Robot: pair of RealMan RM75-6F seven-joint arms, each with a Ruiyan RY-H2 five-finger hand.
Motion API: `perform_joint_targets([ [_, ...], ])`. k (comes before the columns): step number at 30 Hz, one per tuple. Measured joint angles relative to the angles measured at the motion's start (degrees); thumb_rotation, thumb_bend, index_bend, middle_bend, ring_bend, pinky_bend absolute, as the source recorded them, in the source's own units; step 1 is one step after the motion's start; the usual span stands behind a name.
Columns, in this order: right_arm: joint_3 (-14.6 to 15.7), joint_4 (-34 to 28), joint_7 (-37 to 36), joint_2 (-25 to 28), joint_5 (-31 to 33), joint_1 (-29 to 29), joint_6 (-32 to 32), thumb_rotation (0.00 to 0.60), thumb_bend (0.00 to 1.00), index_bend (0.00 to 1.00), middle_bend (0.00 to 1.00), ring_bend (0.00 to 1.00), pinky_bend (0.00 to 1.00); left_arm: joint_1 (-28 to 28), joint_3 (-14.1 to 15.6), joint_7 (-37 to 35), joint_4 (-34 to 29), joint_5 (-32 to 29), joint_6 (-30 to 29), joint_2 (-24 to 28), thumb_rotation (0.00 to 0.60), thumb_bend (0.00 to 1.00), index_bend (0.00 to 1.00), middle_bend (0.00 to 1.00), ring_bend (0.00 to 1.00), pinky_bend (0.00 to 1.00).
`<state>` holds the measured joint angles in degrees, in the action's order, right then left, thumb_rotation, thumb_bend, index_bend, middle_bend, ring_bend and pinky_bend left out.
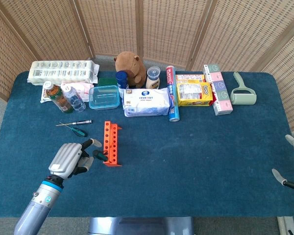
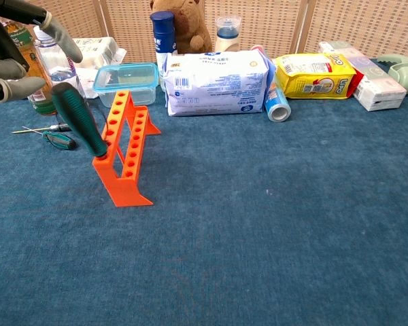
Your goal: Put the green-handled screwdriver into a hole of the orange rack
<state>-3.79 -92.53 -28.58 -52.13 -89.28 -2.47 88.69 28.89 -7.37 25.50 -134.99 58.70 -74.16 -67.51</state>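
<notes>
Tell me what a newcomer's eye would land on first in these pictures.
First, the orange rack standing on the blue table, with the green-handled screwdriver leaning in its nearest hole. Just left of it the left hand hovers with fingers apart, off the handle. Behind, a row of packages and a brown plush toy line the far edge.

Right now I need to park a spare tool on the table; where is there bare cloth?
Bare: the wide blue stretch right of the orange rack, in front of the wipes pack and yellow bag. Crowded: the back row, and left of the rack by the left robot hand and small screwdrivers.
</notes>
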Motion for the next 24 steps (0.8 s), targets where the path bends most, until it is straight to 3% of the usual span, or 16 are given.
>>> perform_joint_targets([
  [12,-0.04,0.06,-0.2,0.06,0.05,0.02,0.04,0.6,0.32,0.07,0.03,0.01,0.05,-0.61,0.11,-1.58,0.0,2.46,-0.94,0.4,0.6,0.46,0.23,1.0,0.95,0.98],
  [14,-0.03,0.05,-0.22,0.06,0.0,0.03,0.07,0.6,0.32,0.07,0.03,0.01,0.05,-1.21,0.38,-2.24,0.0,3.92,-1.42,0.87,0.6,0.43,0.21,0.94,0.89,0.95],
  [16,-0.04,0.05,-0.19,0.05,-0.02,0.02,0.09,0.6,0.32,0.07,0.03,0.01,0.05,-1.85,0.67,-2.87,0.0,5.48,-1.95,1.42,0.6,0.4,0.15,0.74,0.77,0.9],
  [19,-0.02,0.0,0.03,-0.01,0.03,0.01,0.0,0.6,0.32,0.07,0.03,0.01,0.05,-3.22,1.52,-3.95,0.0,8.68,-2.83,2.93,0.6,0.32,0.0,0.24,0.36,0.69],
  [21,0.04,-0.11,0.13,-0.01,-0.02,0.03,-0.01,0.6,0.32,0.07,0.03,0.01,0.05,-4.35,2.45,-4.71,0.0,11.1,-3.32,4.73,0.6,0.27,0.0,0.07,0.17,0.58],
  [24,0.05,-0.3,0.38,-0.03,-0.13,0.14,0.32,0.6,0.32,0.07,0.03,0.01,0.05,-6.17,3.99,-5.86,0.2,14.9,-4.17,7.44,0.6,0.21,0.0,0.0,0.03,0.45],
])
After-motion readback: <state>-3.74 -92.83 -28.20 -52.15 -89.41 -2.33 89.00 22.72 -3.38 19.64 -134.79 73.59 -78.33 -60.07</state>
